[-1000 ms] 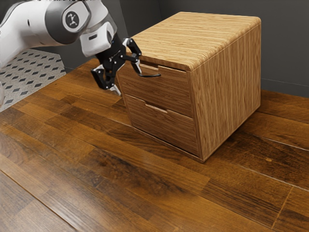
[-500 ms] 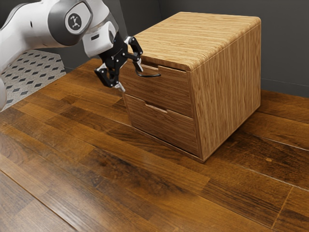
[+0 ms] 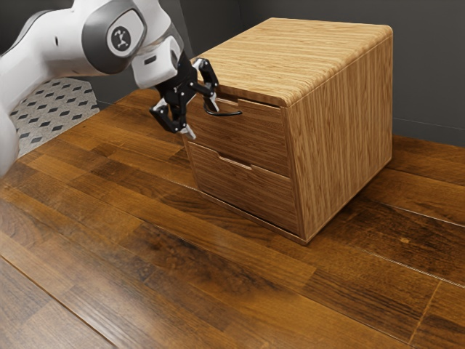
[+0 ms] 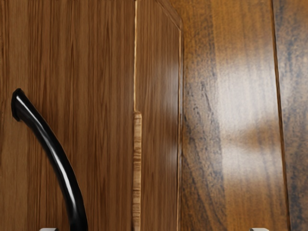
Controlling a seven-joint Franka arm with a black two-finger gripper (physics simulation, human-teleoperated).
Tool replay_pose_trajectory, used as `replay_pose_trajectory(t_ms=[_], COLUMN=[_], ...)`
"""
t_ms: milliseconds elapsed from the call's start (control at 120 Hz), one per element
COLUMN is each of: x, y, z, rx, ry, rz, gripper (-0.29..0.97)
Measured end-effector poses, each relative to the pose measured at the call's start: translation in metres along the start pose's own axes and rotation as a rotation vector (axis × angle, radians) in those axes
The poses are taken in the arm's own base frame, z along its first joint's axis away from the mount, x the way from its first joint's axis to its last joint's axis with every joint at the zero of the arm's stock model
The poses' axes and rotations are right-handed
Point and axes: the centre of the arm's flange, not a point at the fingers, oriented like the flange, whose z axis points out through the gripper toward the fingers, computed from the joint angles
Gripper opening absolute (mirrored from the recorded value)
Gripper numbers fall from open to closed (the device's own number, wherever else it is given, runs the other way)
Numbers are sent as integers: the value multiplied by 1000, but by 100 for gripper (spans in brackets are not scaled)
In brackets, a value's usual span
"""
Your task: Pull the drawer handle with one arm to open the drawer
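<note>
A light wooden cabinet (image 3: 305, 109) stands on the floor with two drawers in its front. The upper drawer (image 3: 247, 134) carries a curved black handle (image 3: 224, 113); the same handle (image 4: 50, 154) arcs across the drawer front in the wrist view. My black gripper (image 3: 200, 107) is open at the end of the handle nearer the exterior view's left, close to the drawer front. One finger is above the handle and the other below it. The upper drawer front sits flush with the cabinet.
The lower drawer (image 3: 243, 185) has a thin wooden pull (image 3: 236, 163). Dark wooden floor (image 3: 182, 269) spreads out in front of the cabinet. A grey patterned mat (image 3: 43, 109) lies at the exterior view's left, behind the arm.
My hand has moved toward the exterior view's right and closed in on the upper drawer's handle. The fingers stay open and the drawer has not moved.
</note>
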Motion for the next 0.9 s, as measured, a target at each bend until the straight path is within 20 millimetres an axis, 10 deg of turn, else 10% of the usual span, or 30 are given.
replay_pose_trajectory(t_ms=[900], x=[1], y=[2], z=[-2], rx=[-4], ry=[10], rz=[-50], gripper=[13])
